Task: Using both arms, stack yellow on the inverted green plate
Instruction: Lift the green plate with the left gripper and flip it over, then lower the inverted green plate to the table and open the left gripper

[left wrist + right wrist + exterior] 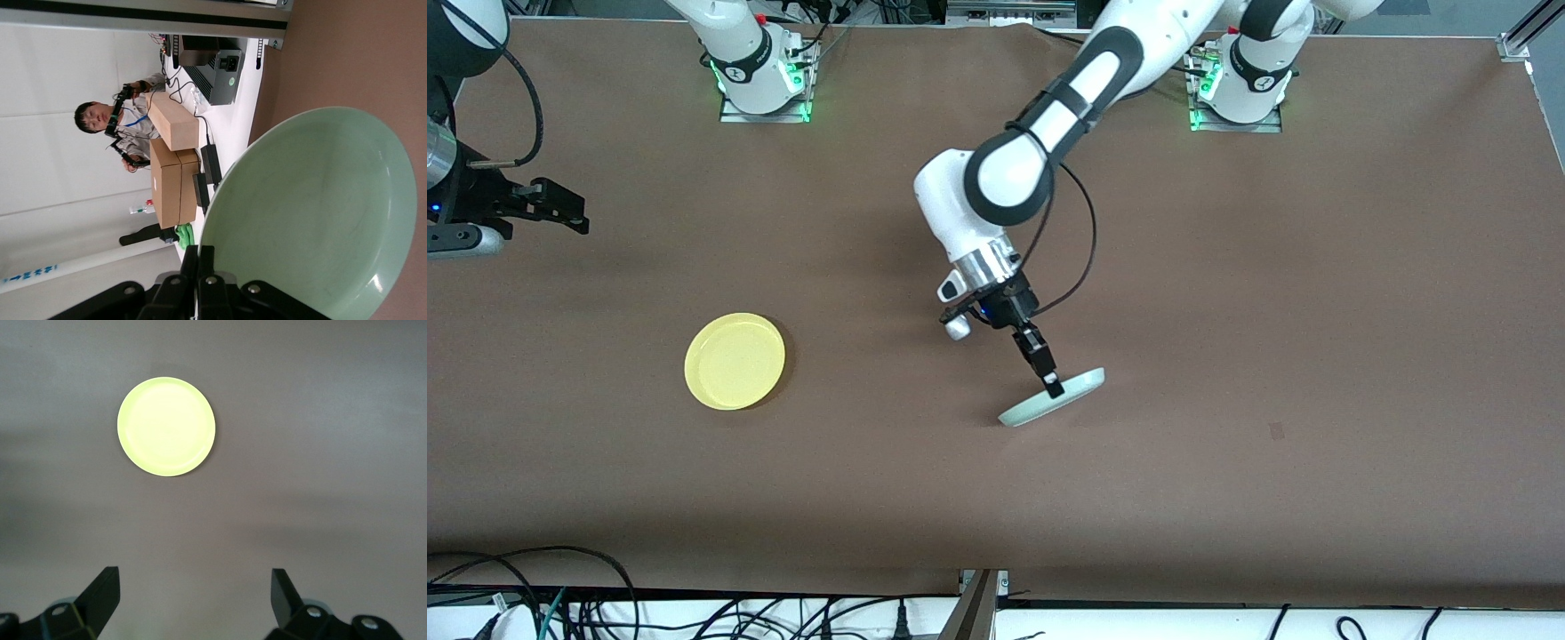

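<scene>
Right now my left gripper [1054, 384] is clamped on the rim of the green plate [1052, 398], and the plate is tilted steeply, almost on edge. In the front view its lower edge looks down at or just above the worktop [1316, 356], near the middle of the worktop; I cannot tell whether it is touching. In my left wrist view the plate [313, 220] fills the frame with its hollow face toward the camera and my fingertips [200, 267] pinching its rim, so I judge the flip is partway through and the plate is not yet inverted.

My right gripper [560, 209] waits in the air with its fingers spread wide and nothing in them, up over the right arm's end of the worktop. The yellow plate [735, 361] lies flat, rim up, toward that same end and well apart from the green one; in my right wrist view it [166, 427] sits clear of my fingers.

The risks I see: I hold only a thin rim, so the plate could pivot or slip in my grip as I turn it. If I let go while it stands this steep, it may fall back rim up, or roll off toward the front camera. Pressing the lower edge into the worktop could also skid it out of my fingers.
</scene>
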Action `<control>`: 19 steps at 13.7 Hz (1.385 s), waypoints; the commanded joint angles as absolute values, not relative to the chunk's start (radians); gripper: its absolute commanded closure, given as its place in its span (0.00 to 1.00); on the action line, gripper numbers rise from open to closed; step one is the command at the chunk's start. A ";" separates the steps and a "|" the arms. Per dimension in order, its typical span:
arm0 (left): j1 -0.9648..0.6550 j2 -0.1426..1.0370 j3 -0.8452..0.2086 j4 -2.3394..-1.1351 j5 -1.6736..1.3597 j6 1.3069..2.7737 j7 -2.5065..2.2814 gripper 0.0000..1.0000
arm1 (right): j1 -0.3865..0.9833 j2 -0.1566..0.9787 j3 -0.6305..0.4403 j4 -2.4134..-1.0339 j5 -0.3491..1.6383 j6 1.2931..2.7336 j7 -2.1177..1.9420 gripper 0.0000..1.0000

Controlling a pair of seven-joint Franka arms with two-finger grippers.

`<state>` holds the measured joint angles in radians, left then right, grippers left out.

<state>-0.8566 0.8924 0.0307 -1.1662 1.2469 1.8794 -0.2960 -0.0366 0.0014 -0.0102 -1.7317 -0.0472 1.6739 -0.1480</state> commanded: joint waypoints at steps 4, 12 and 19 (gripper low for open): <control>-0.914 0.995 0.084 -1.080 1.296 1.838 -0.368 1.00 | -0.041 -0.012 -0.011 -1.732 -0.058 1.658 -0.132 0.00; -0.983 1.063 0.046 -1.063 1.278 1.789 -0.624 1.00 | -0.049 0.008 -0.071 -1.733 -0.037 1.663 -0.127 0.00; -0.976 1.065 -0.086 -1.062 1.061 1.847 -0.827 0.42 | -0.051 0.135 -0.089 -1.749 0.008 1.774 -0.078 0.00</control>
<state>-1.0013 1.0216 -0.0578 -1.0987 1.1545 1.7727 -0.7732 -0.0400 0.0902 -0.0920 -1.7436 -0.0194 1.7228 -0.1143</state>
